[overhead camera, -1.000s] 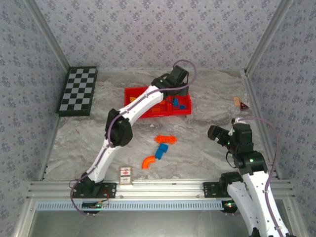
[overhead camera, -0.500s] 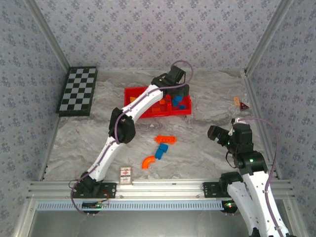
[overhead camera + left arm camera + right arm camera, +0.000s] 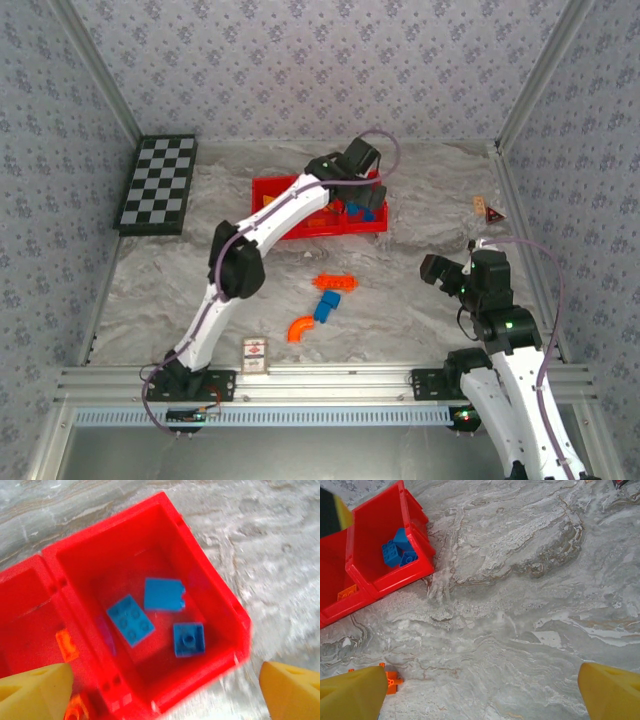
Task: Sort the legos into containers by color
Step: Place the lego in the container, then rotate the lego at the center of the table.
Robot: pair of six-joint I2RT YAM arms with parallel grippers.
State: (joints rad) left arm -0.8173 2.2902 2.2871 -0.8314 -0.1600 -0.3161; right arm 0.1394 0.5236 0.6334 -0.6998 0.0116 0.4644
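3 blue legos [image 3: 130, 619] lay flat in the right-end compartment of the red tray [image 3: 340, 231]. Above that compartment hung the left jaws, yellow fingertips [image 3: 35, 690] spread wide, nothing between them. The middle compartment held red-orange pieces [image 3: 65, 645]. On the right side the right jaws were likewise spread and empty, held over bare desk [image 3: 520, 605], well apart from the tray.

3 legos lay loose on the desk in front of the tray: a long red-orange brick [image 3: 335, 283], a blue brick [image 3: 326, 306] near it, and a curved orange piece [image 3: 298, 328] just beside the blue one. Touching or not, could not tell.

Judgement: the drop into the blue compartment looked done, and the step in hand was the left arm going for a loose piece. To do it well:
- Rise clear of the tray wall before swinging away, so the tray is not dragged.
- Come straight down on 1 piece, jaws across its narrow sides.
- The blue brick was crowded by the curved one, so the red-orange brick seemed the easier first pick.
- Close only once both fingertips bracket the piece.
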